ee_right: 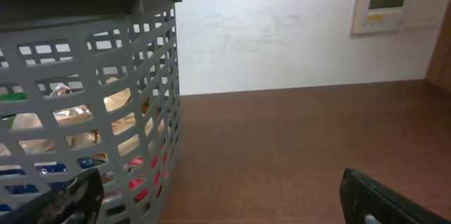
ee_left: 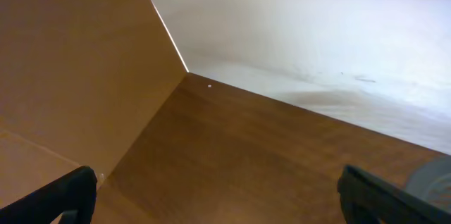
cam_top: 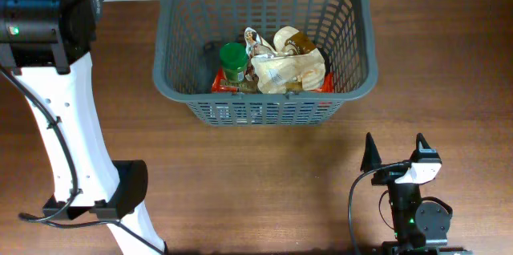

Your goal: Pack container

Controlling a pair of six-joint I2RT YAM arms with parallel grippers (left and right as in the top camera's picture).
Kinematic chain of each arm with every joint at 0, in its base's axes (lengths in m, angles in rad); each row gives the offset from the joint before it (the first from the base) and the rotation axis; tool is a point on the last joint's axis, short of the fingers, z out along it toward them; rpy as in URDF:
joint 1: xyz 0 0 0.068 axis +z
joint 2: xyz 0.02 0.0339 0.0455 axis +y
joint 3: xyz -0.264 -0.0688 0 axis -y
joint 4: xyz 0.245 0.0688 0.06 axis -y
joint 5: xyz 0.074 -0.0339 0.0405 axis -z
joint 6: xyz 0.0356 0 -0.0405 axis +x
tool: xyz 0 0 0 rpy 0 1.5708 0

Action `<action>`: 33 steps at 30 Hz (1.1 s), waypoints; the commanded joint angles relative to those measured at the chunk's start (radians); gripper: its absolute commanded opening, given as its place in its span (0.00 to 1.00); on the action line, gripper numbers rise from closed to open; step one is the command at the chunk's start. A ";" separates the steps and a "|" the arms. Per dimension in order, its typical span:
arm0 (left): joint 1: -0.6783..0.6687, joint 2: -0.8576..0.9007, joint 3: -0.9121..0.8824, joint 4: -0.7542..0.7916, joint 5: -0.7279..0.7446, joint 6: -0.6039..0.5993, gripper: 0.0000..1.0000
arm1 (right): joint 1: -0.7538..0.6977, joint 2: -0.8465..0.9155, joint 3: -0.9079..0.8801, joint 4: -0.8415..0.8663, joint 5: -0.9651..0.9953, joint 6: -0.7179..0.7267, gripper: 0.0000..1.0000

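Note:
The container, a large dark grey slotted basket (cam_top: 264, 107), stands at the back middle of the brown table. Inside lie a green-lidded jar (cam_top: 234, 60), crumpled beige food bags (cam_top: 287, 66) and a red packet (cam_top: 218, 83). The basket's lattice side fills the left of the right wrist view (ee_right: 91, 111), with the contents showing through the slots. My right gripper (cam_top: 394, 152) is open and empty at the front right, apart from the basket; its fingertips show in its wrist view (ee_right: 222, 199). My left gripper (ee_left: 218, 196) is open and empty over bare table near a wall; overhead, its jaws are hidden.
The left arm's white links and black base (cam_top: 80, 167) take up the left side of the table. A white wall (ee_right: 282, 34) with a control panel (ee_right: 386, 2) runs behind the table. A brown panel (ee_left: 70, 62) stands left of the left gripper.

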 commanded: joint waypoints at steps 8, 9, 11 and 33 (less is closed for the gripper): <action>0.003 -0.007 0.009 0.000 -0.010 -0.013 0.99 | 0.011 -0.010 -0.007 -0.084 0.030 0.006 0.99; 0.003 -0.007 0.009 0.000 -0.010 -0.013 0.99 | 0.011 -0.010 -0.007 -0.084 0.030 0.006 0.99; 0.003 -0.007 0.009 0.000 -0.010 -0.013 0.99 | 0.011 -0.010 -0.007 -0.084 0.030 0.006 0.99; 0.003 -0.008 0.009 -0.008 -0.060 -0.012 0.99 | 0.011 -0.010 -0.007 -0.084 0.030 0.006 0.99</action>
